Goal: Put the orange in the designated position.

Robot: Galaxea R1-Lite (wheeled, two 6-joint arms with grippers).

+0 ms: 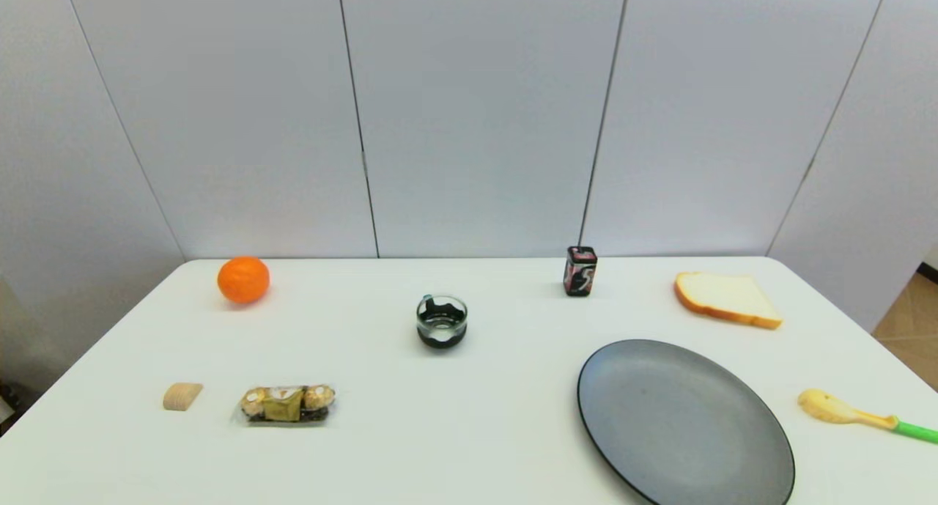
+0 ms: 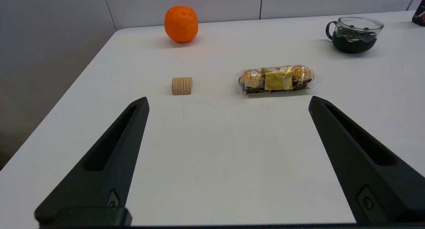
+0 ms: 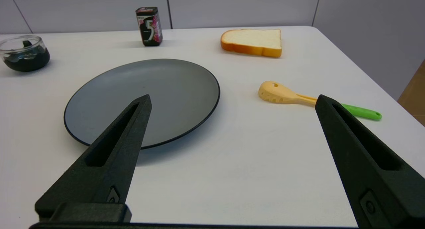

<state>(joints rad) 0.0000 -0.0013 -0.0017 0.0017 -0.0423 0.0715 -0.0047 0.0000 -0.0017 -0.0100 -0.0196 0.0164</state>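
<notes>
Task not begun: the orange sits untouched on the table, at the far left corner, well apart from the glass cup taken here as landmark, to the cup's left and a little farther back. Nothing touches the fruit. Left gripper hangs low over the near left part of the table, fingers wide apart and holding nothing; in the left wrist view the orange lies straight ahead beyond a small wooden block and a pack of wrapped chocolates, both nearer than the cup and left of it. Right gripper is parked on the other side, fingers likewise apart and empty, over bare table beside the grey plate, which lies right of the cup and nearer. Also right of the cup: gum box, bread slice, spatula. No marked spot shows; the target looks to be plain bare table, not the plate. Judgement: step in hand is the reach. Left arm is the closer one; next move calls for going forward over or around the wooden block, keeping the fingers spread wide enough for the round fruit, and closing at its middle so it does not roll away.
</notes>
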